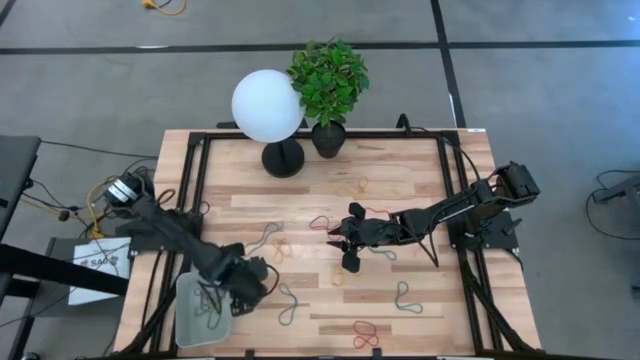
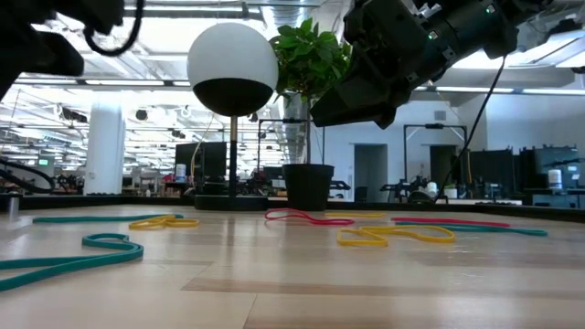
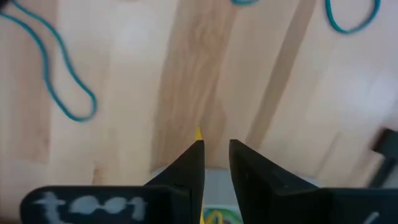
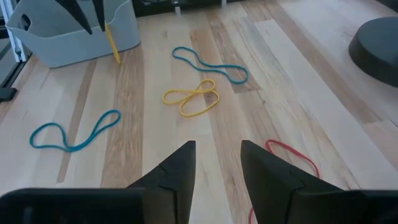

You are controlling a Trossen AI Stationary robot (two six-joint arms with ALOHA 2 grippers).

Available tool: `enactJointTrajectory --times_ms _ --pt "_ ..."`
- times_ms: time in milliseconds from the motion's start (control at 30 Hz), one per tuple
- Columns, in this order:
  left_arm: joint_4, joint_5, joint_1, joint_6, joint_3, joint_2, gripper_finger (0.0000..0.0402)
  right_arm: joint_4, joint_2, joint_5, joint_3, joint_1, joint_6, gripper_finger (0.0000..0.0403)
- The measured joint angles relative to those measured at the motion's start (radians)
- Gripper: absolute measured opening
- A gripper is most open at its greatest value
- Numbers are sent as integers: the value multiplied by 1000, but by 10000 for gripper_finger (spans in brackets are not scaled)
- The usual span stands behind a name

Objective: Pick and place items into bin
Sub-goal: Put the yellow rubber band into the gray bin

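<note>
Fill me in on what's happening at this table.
Two robot arms are clearing rubber bands off the table into a bin. The left gripper holds a yellow band dangling at the bin's edge, not yet dropped. The right gripper hangs open over the middle of the table, empty, with a red band close by. Other bands lie scattered.

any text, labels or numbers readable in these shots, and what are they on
No text reads fully.
"SAF...", partial and blurred: white sheet on the floor left of the table.
White marks, too blurred to read: body of the left tool, left wrist view.
Nothing on the bin, globe lamp or plant pot.
Background room in the low view: no legible signs.
</note>
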Motion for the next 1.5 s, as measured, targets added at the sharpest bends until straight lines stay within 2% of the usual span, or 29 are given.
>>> enactJointTrajectory --times_ms 100,233,467,733,1133,1500 --pt "1 74 49 42 0 0 63 0 0 0 0 0 0 122" --pt "14 110 100 94 -1 22 63 0 0 0 0 0 0 122" --pt "-3 296 133 226 -5 160 63 -9 0 0 -1 0 0 122" --pt "-45 246 148 313 -5 237 63 -8 0 0 -1 0 0 122" --pt "-105 225 152 332 36 243 63 -8 0 0 -1 -2 -1 122" --pt "-88 272 152 309 27 243 63 -31 0 0 -1 -2 -1 122"
